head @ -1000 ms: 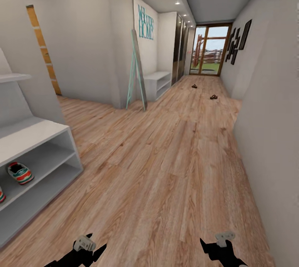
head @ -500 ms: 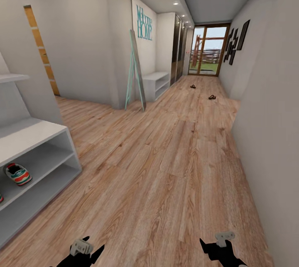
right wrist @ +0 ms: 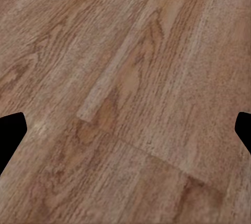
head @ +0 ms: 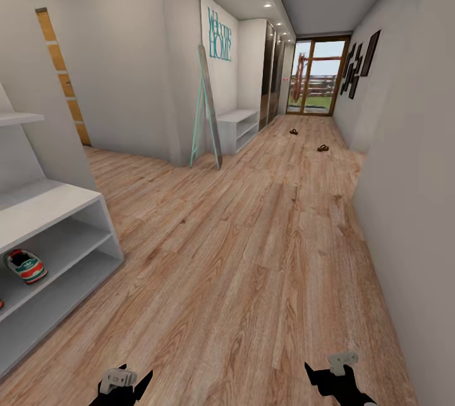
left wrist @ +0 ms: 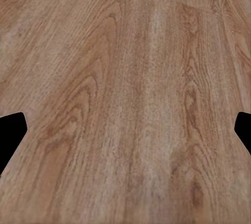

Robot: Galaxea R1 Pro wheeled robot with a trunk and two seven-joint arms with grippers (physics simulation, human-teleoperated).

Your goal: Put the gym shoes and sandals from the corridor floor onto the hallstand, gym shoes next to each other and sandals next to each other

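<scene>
From your head view, one gym shoe [head: 25, 266] lies on the hallstand [head: 60, 201] upper low shelf, long axis across the shelf. Two sandals [head: 323, 148] lie far down the corridor floor [head: 253, 235], too small to tell heading. Your left wrist view shows the left gripper [left wrist: 125, 130] spread wide over planks. Your right wrist view shows the right gripper [right wrist: 125, 130] likewise spread, empty.

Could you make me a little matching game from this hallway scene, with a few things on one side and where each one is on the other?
Things:
1. gym shoe
2. sandals
3. standing mirror
4. left gripper

Places:
A. leaning against the white wall
B. on the hallstand's open shelf
C. open, over bare wood floor
D. far down the corridor on the floor, near the glass door

Pairs: 1-B, 2-D, 3-A, 4-C
</scene>
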